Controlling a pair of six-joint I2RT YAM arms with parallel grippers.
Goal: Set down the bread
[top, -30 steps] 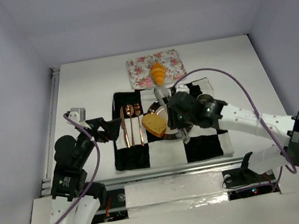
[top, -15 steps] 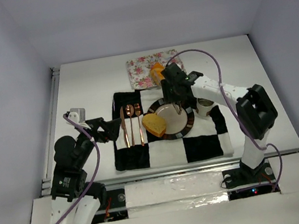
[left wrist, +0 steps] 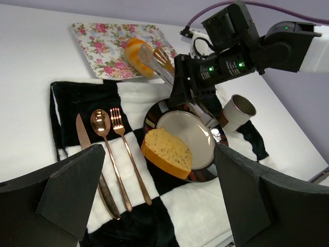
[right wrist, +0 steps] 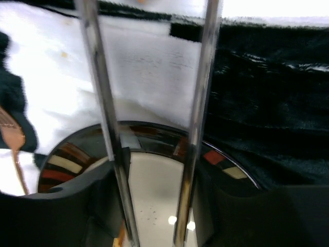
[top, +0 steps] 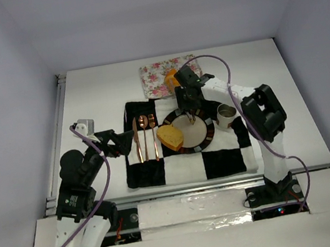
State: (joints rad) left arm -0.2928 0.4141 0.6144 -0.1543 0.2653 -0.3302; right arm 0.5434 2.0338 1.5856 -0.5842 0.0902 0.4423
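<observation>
**Two bread pieces, one place setting**

Of the two bread pieces, the slice [top: 170, 137] lies on the near-left part of the single plate [top: 207, 130]. The croissant [top: 171, 78] lies on the one floral napkin [top: 154, 78], far on the desk [top: 91, 98]. The right pincer [left wrist: 149, 49], fingers spread, has its tips over the plate. The left pincer [top: 121, 145] hangs released, left of three utensils [top: 145, 136]. One cup [top: 225, 113] stands right of the plate.
</observation>
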